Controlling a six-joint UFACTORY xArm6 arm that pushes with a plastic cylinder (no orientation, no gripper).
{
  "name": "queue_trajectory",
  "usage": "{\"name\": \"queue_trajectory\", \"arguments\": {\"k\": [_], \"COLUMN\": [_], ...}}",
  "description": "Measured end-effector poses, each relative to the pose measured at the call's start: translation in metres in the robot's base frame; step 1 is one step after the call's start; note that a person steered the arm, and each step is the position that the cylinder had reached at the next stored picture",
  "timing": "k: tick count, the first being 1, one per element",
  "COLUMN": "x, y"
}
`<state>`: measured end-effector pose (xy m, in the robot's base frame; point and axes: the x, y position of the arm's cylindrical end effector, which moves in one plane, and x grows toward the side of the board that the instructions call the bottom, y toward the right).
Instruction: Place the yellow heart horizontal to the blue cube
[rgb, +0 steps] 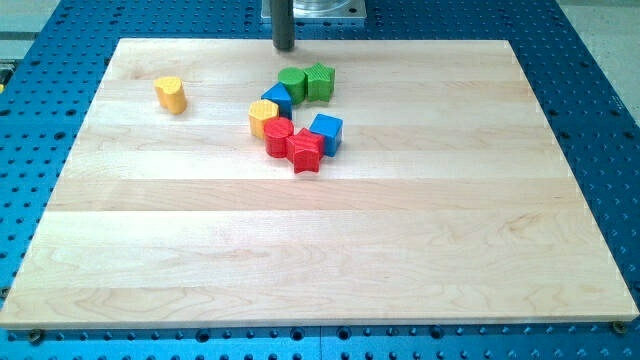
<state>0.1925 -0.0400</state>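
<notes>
The yellow heart (171, 93) lies alone at the upper left of the wooden board (320, 250). The blue cube (326, 131) sits on the right side of a cluster of blocks at the upper middle, touching a red star (305, 150). My tip (284, 46) stands at the board's top edge, just above the cluster and well to the right of the yellow heart. It touches no block.
The cluster also holds a green round block (292, 83), a green star (319, 80), a second blue block (277, 98), a yellow many-sided block (263, 117) and a red round block (278, 136). A blue perforated table surrounds the board.
</notes>
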Motion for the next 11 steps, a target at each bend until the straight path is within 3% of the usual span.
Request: {"name": "queue_trajectory", "arguments": {"k": [2,3,5,6,7,8,9,10,11], "x": [0.000,0.025,0.114,0.205,0.248,0.232,0.280,0.315,0.315], "y": [0.000,-0.072,-0.157,-0.146,-0.131,-0.209,-0.202,-0.133,-0.133]}}
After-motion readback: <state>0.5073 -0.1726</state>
